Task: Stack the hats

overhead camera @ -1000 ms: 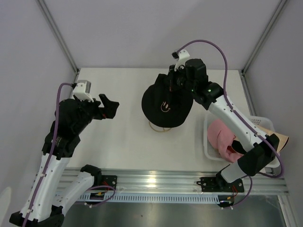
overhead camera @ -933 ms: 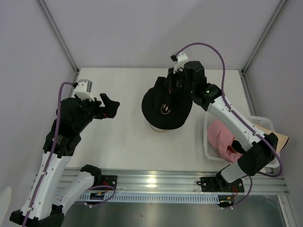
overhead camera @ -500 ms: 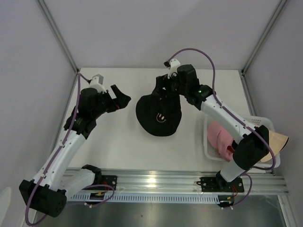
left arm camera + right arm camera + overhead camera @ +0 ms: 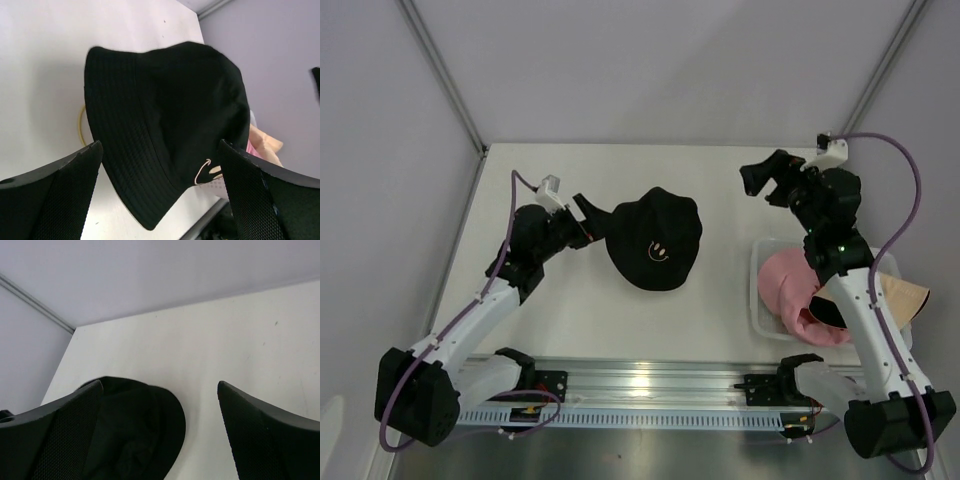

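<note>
A black hat [image 4: 655, 240] with a small smiley mark sits draped at the table's middle. In the left wrist view the black hat [image 4: 165, 110] fills the space just ahead. My left gripper [image 4: 588, 222] is open at its left brim, its fingers [image 4: 55, 195] wide apart with nothing clamped. My right gripper [image 4: 766, 184] hangs open and empty to the hat's upper right, well apart from it. From there the black hat [image 4: 132, 432] shows at lower left. A pink hat [image 4: 790, 285] lies in the basket, and a beige hat [image 4: 908, 295] is at its right side.
The white mesh basket [image 4: 756, 300] stands at the right near the front rail. A gold wire ring [image 4: 80, 125] peeks out from under the black hat's brim. Grey walls close in the back and both sides.
My right gripper opened, let go of the black hat and pulled back to the right. The hat shifted left and settled. My left arm reached in to the hat's left brim.
</note>
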`<move>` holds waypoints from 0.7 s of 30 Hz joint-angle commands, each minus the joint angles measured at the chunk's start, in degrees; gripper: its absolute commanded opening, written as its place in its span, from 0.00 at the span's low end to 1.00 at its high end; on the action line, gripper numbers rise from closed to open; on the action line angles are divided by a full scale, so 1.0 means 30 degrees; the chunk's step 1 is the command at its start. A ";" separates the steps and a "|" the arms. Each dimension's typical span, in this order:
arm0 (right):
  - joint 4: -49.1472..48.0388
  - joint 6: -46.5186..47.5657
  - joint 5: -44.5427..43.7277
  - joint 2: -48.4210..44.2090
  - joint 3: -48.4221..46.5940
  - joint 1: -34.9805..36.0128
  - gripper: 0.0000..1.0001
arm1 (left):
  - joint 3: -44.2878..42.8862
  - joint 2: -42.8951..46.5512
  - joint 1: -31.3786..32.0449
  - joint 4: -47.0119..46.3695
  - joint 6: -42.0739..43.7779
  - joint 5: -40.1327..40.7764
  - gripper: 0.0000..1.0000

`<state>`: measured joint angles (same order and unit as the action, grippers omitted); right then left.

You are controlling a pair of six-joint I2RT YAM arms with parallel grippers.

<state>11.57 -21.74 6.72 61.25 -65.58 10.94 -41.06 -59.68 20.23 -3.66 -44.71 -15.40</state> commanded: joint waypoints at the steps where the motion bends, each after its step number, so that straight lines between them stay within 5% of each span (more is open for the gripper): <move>1: -0.3581 -0.3035 0.1477 0.0442 0.3485 -0.0657 0.99 | 0.0854 -0.0904 0.0142 -0.5129 -0.2088 -0.1867 1.00; 9: -0.6992 -0.4268 0.2624 0.2256 0.5542 -0.0513 0.99 | 0.0852 -0.4040 0.0171 -0.7216 -0.3111 -0.2543 0.97; 21: -0.7256 -0.3273 0.1920 0.3604 0.5221 0.1098 0.99 | 0.2406 -0.4129 0.0142 -0.5167 -0.2323 -0.0228 0.97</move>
<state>-6.57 -32.93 13.41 71.22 -47.81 12.73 -34.09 -72.97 20.40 -18.28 -52.80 -17.67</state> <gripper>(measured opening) 0.993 0.964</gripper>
